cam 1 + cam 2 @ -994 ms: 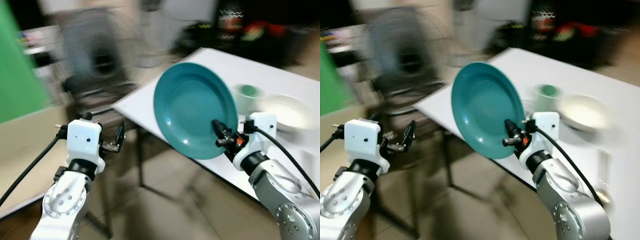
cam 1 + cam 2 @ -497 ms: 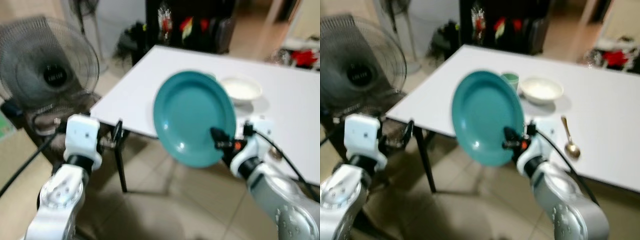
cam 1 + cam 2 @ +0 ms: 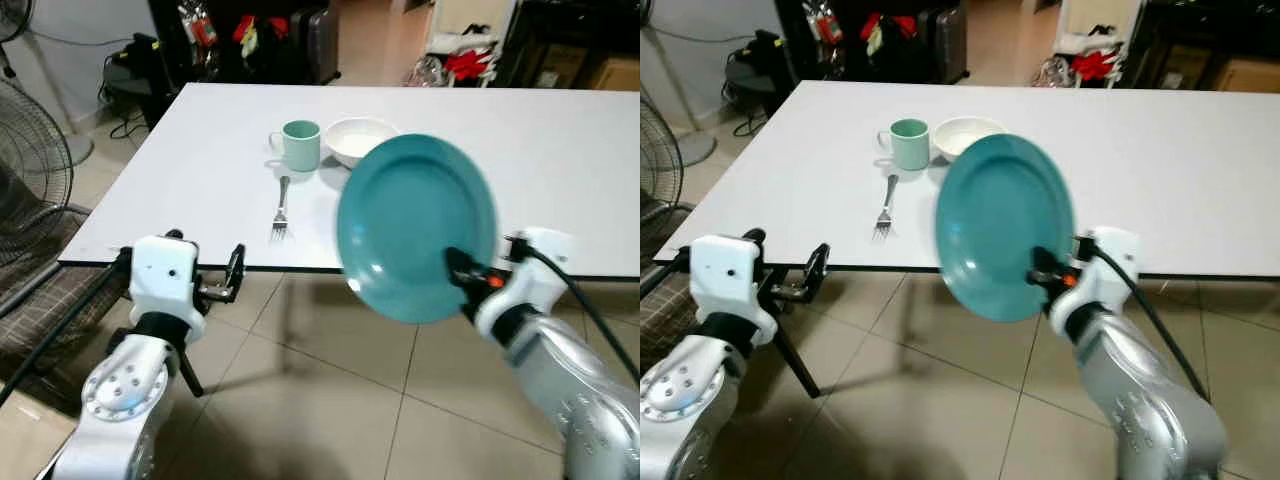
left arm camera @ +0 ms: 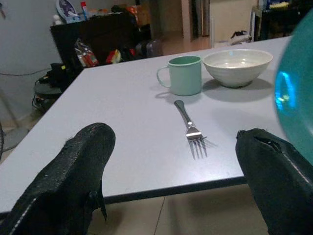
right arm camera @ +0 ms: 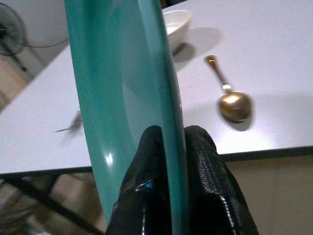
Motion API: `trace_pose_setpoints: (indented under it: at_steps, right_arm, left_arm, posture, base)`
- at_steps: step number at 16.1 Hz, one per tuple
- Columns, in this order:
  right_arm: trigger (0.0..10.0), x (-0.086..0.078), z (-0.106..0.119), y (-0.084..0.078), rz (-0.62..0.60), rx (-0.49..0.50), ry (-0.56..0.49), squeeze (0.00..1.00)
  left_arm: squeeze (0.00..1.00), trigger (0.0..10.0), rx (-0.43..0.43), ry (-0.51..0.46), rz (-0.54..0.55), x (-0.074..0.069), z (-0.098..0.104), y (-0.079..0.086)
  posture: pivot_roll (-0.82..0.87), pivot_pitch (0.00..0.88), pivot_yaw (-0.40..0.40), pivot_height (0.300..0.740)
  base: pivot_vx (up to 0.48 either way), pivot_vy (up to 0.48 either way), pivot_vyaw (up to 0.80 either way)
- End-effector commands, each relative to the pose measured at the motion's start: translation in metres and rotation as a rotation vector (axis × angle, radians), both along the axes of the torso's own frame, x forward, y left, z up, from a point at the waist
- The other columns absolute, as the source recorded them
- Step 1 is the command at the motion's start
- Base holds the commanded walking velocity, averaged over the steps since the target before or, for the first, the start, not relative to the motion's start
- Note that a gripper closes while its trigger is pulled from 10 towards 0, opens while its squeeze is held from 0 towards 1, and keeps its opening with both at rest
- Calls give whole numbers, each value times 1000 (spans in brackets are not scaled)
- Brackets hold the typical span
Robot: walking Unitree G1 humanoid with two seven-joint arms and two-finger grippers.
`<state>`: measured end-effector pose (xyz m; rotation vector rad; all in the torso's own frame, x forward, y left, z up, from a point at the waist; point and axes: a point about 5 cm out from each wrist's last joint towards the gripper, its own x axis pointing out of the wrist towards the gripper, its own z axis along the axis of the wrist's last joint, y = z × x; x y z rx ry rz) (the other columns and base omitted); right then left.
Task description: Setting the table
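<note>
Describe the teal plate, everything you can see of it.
The plate is round, teal and glossy, with a shallow well and a raised rim; it looks like glazed ceramic or melamine. It appears empty and whole. It stands nearly on edge in the air, its face turned toward the robot, in front of the table's near edge. The right gripper pinches its right-hand rim, one finger on each face. Nothing else touches it.

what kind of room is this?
Probably a home dining area: a white table on tiled floor, laid with a green mug, white bowl and fork. A standing fan stands nearby.
</note>
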<state>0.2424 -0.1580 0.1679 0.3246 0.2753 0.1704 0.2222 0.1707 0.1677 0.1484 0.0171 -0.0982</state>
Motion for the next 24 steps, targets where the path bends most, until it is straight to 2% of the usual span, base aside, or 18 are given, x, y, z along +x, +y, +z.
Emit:
trace_pose_setpoints:
  at_steps: [1,6,16,19,21,23,24]
  right_arm:
    - [10000,3,9,9,59,24,-47,0]
    - [10000,20,18,12,104,57,-81,0]
    - [10000,19,14,21,200,57,-58,0]
    - [10000,18,13,23,229,73,-44,0]
    - [10000,20,10,21,209,81,-24,0]
    - [10000,24,7,27,220,136,3,0]
    - [10000,27,2,30,236,154,52,0]
  left_arm:
    - [0,10000,2,-3,6,-2,2,3]
    - [0,10000,-3,0,14,-3,4,9]
    - [0,10000,-3,8,18,-8,4,10]
    - [0,10000,-8,-1,21,-10,5,11]
    - [0,10000,5,2,4,-9,5,10]
    - [0,10000,-4,21,-51,-13,5,9]
    - [0,10000,-9,30,-84,-16,4,7]
  posture:
    - [-4,7,36,740]
    - [8,7,29,740]
    - [11,14,27,740]
    - [11,14,25,740]
    - [16,13,22,740]
    - [17,5,31,740]
    - [21,4,33,740]
  base:
    - [0,0,0]
    - [299,0,0]
    - [333,0,-136]
    - [91,0,0]
    - [0,0,0]
    - [0,0,0]
    - [0,0,0]
